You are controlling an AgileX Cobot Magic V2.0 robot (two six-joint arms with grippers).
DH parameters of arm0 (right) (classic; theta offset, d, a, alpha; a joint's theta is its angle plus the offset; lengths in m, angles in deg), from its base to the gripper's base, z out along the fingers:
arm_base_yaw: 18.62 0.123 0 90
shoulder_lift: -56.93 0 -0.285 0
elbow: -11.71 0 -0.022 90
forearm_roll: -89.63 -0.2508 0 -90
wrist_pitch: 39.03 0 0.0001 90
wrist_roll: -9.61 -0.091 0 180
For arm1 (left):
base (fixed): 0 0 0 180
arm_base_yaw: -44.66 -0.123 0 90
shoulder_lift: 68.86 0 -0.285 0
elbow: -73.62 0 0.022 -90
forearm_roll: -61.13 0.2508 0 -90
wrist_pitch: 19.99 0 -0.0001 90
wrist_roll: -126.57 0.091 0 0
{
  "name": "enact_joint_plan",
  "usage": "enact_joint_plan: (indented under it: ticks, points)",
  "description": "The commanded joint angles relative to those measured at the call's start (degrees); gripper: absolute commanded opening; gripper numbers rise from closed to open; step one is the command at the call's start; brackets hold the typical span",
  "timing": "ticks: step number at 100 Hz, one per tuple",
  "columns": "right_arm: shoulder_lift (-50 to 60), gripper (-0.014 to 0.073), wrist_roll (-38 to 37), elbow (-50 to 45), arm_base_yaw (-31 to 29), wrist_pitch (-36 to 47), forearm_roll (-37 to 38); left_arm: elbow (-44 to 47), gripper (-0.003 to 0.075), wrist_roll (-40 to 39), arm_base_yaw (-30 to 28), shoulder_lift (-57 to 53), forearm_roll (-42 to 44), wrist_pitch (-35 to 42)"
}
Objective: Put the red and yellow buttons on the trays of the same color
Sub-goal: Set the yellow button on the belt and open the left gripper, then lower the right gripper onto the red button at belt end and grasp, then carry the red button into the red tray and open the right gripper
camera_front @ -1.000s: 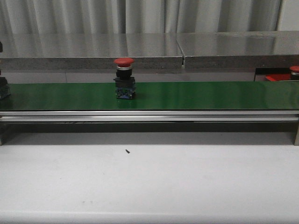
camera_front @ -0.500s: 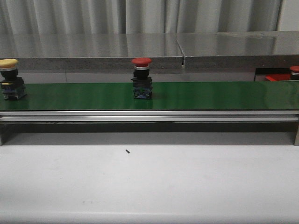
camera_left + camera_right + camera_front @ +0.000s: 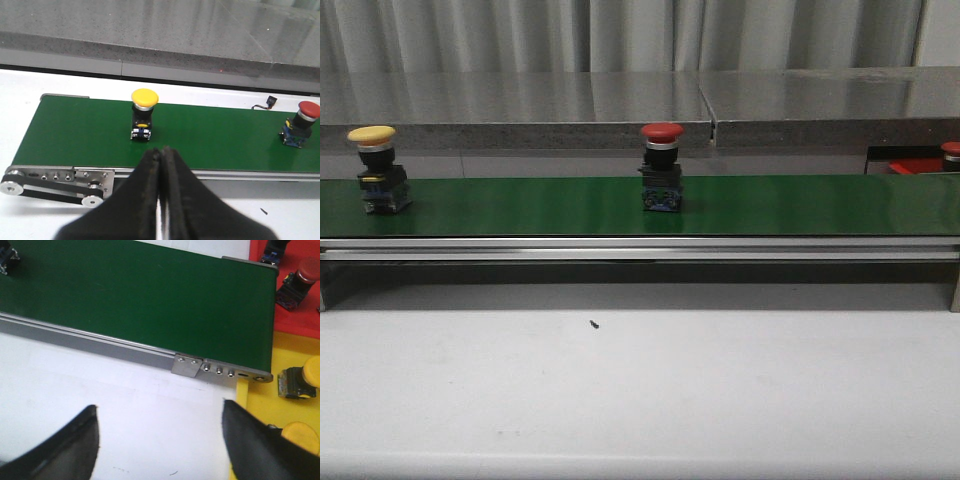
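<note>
A red-capped button (image 3: pixel 661 168) stands upright mid-belt on the green belt (image 3: pixel 780 205); a yellow-capped button (image 3: pixel 375 170) stands near its left end. In the left wrist view my left gripper (image 3: pixel 162 150) is shut and empty, just before the belt's near rail, in line with the yellow button (image 3: pixel 143 114); the red button (image 3: pixel 301 122) is farther along. My right gripper (image 3: pixel 159 410) is open and empty over the white table near the belt's end. Beyond that end lie a red tray (image 3: pixel 305 322) holding a red button (image 3: pixel 300 280) and a yellow tray (image 3: pixel 300 352) holding yellow buttons (image 3: pixel 298 382).
The belt's metal rail (image 3: pixel 640 247) runs along its front edge, with white table (image 3: pixel 640 390) in front. A steel counter (image 3: pixel 640 100) stands behind. The belt's roller and drive (image 3: pixel 55 180) are at its left end. A strip of the red tray (image 3: pixel 912 165) shows at far right.
The red button has ridden the belt to the right, from left of centre to the middle. The yellow button has come in from the left edge and moved right.
</note>
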Motion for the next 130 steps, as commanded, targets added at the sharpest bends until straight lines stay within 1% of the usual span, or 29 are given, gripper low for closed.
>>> enact_joint_plan:
  ticks: [1, 16, 32, 52, 64, 86, 114, 118, 122, 126, 128, 129, 130]
  points:
    - [-0.56, 0.061, 2.91, 1.97, 0.37, 2.45, -3.62, -0.55, -0.0019, -0.11, 0.44, -0.38, -0.48, 4.14]
    - [-6.08, 0.0605, 9.31, 3.6, 5.11, 3.55, -8.2, -0.32, -0.0019, -0.11, 0.44, -0.26, -0.48, 4.12]
    - [-13.79, 0.0605, 9.39, 6.73, 10.73, 9.13, -8.2, -0.32, -0.0019, -0.11, 0.44, -0.26, -0.48, 4.22]
    - [-24.11, 0.0605, 9.39, 14.95, 15.62, 9.74, -8.24, -0.32, -0.0019, -0.11, 0.44, -0.26, -0.48, 4.22]
    - [-30.15, 0.0605, 9.39, 20.44, 16.79, 9.53, -8.64, -0.32, -0.0019, -0.11, 0.44, -0.26, -0.48, 4.22]
    - [-39.57, 0.0605, 9.39, 28.96, 16.8, 8.99, -10.35, -0.32, -0.0019, -0.11, 0.44, -0.26, -0.48, 4.22]
    - [-47.14, 0.0599, 9.39, 34.95, 16.8, 8.98, -10.45, -0.32, -0.0019, -0.11, 0.44, -0.26, -0.48, 4.22]
    - [-47.68, 0.0587, 9.39, 35.34, 16.8, 9.06, -10.45, -0.32, -0.0019, -0.11, 0.44, -0.26, -0.48, 4.22]
    - [-48.25, 0.0554, 9.39, 35.64, 16.8, 9.22, -10.45, -0.32, -0.0019, -0.11, 0.44, -0.26, -0.48, 4.22]
    - [-48.6, 0.0491, 9.39, 35.64, 16.8, 9.5, -10.45, -0.32, -0.0019, -0.11, 0.44, -0.26, -0.48, 4.22]
    - [-48.69, 0.048, 9.39, 35.64, 16.8, 9.5, -10.45, -0.32, -0.0019, -0.11, 0.44, -0.26, -0.48, 4.22]
    - [-48.72, 0.0443, 9.39, 35.64, 16.8, 9.42, -10.45, -0.32, -0.0019, -0.11, 0.44, -0.26, -0.48, 4.22]
    - [-48.71, 0.043, 9.39, 35.64, 16.8, 9.42, -10.45, -0.32, -0.0019, -0.11, 0.44, -0.26, -0.48, 4.22]
